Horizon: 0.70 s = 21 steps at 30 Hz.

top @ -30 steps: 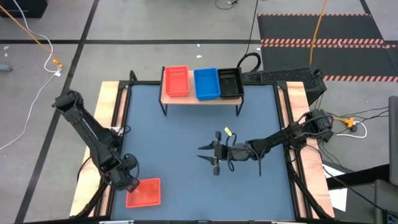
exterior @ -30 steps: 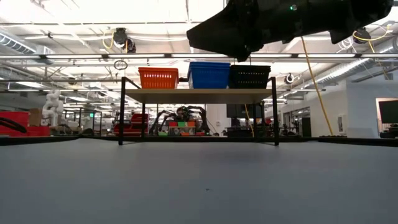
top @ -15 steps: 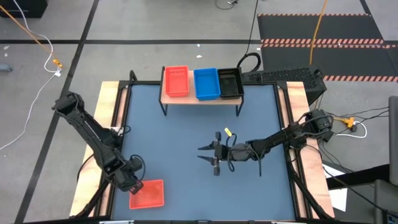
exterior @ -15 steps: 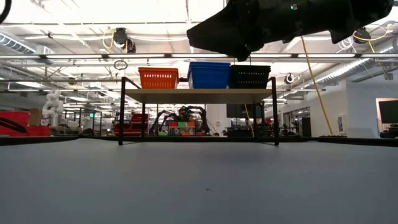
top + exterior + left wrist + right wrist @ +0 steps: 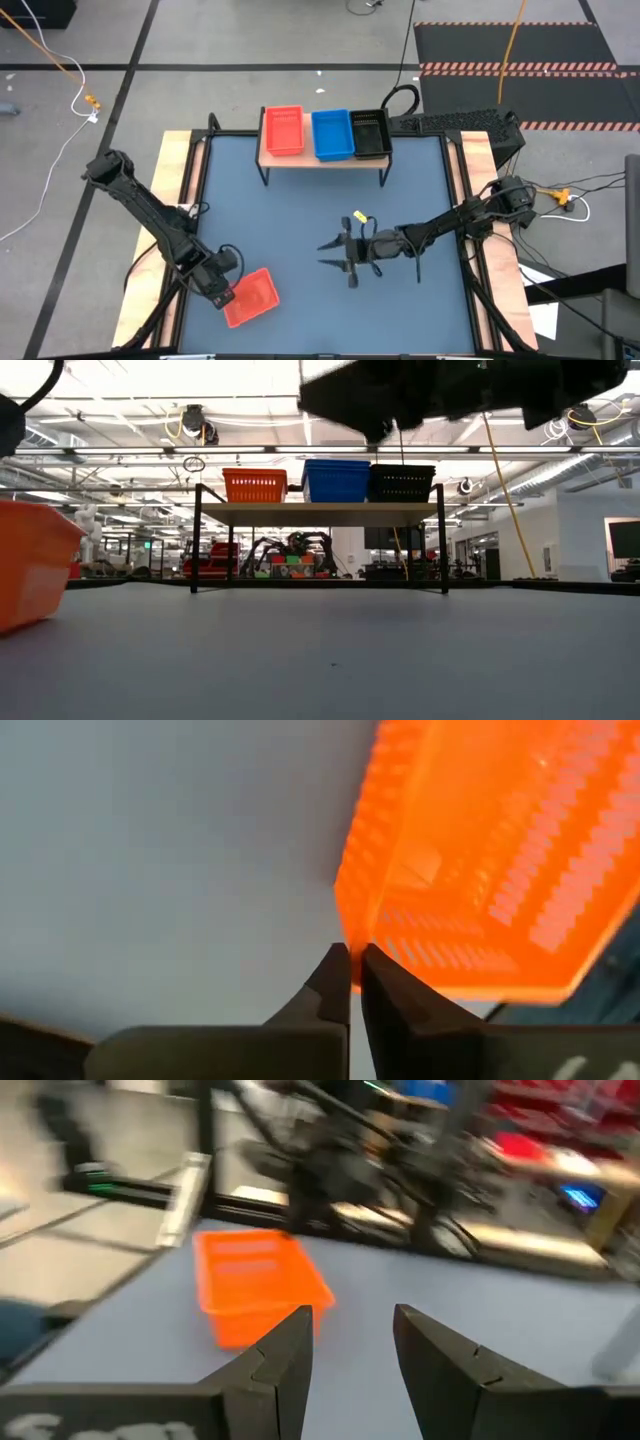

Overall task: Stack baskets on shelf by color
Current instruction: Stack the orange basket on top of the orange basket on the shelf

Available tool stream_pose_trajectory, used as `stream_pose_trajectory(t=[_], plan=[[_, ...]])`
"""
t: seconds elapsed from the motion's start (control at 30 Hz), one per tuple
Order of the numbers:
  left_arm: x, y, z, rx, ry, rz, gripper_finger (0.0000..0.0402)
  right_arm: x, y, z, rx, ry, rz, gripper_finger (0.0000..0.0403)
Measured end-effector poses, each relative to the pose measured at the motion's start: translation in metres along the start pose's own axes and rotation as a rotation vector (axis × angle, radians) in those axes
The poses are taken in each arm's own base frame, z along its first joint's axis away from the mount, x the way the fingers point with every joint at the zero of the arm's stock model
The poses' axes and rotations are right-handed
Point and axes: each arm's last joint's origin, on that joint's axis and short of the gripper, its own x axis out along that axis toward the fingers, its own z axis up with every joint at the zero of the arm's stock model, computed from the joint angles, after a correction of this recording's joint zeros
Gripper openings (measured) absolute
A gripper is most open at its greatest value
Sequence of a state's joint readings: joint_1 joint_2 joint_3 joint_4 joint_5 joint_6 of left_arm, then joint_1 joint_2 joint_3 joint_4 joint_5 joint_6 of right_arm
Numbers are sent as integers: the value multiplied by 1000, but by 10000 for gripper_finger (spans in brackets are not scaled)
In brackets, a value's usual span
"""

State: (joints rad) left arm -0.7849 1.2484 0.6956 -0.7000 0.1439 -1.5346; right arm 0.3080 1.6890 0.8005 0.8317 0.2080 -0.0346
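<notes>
So on the left side, my left pincer [image 5: 228,293] is down near the front-left corner of the tabletop [image 5: 300,215], and it's clamped tight on the rim of a red basket [image 5: 253,298]. In the left wrist view you can see my two fingers [image 5: 335,988] pinched together right on the basket's edge [image 5: 470,860], with the perforated bottom facing the camera, so it's tipped. From above the basket sits skewed, at an angle to the tabletop edges, and in the low view it shows up as an orange-red wall at the far left [image 5: 30,560], looking tilted; can't tell whether any part of it touches the surface.

Moving over to the middle back, the shelf [image 5: 322,160] stands along the far edge of the tabletop. On its plank top there are three piles side by side: red baskets [image 5: 283,130] on the left, blue baskets [image 5: 331,133] in the middle, black baskets [image 5: 371,133] on the right, all close together. The low view shows them in the same order [image 5: 254,485], [image 5: 338,480], [image 5: 403,482]; how many are in each pile I can't make out.

Over on the right, my right pincer [image 5: 340,254] hangs above the middle of the tabletop, fingers spread apart with nothing between them. Its wrist view looks past the parted fingers [image 5: 283,1355] toward the red basket [image 5: 255,1285] well off across the surface.
</notes>
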Motion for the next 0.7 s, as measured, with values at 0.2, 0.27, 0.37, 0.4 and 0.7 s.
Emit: stream_pose_trajectory(t=[0.2, 0.27, 0.37, 0.4, 0.7], plan=[[-2, -1, 6, 147, 71, -29, 11, 34, 13, 11, -334, 45, 155, 134], [-5, -3, 9, 179, 84, -45, 6, 52, 18, 14, -473, 143, 219, 134], [-10, -7, 14, 245, 88, -77, 7, 74, 23, 13, -748, 261, 317, 134], [-11, -9, 15, 276, 86, -86, 7, 79, 25, 12, -842, 278, 345, 134], [-26, -17, 28, 364, 46, -123, 4, 121, 39, 3, -1301, 253, 386, 134]])
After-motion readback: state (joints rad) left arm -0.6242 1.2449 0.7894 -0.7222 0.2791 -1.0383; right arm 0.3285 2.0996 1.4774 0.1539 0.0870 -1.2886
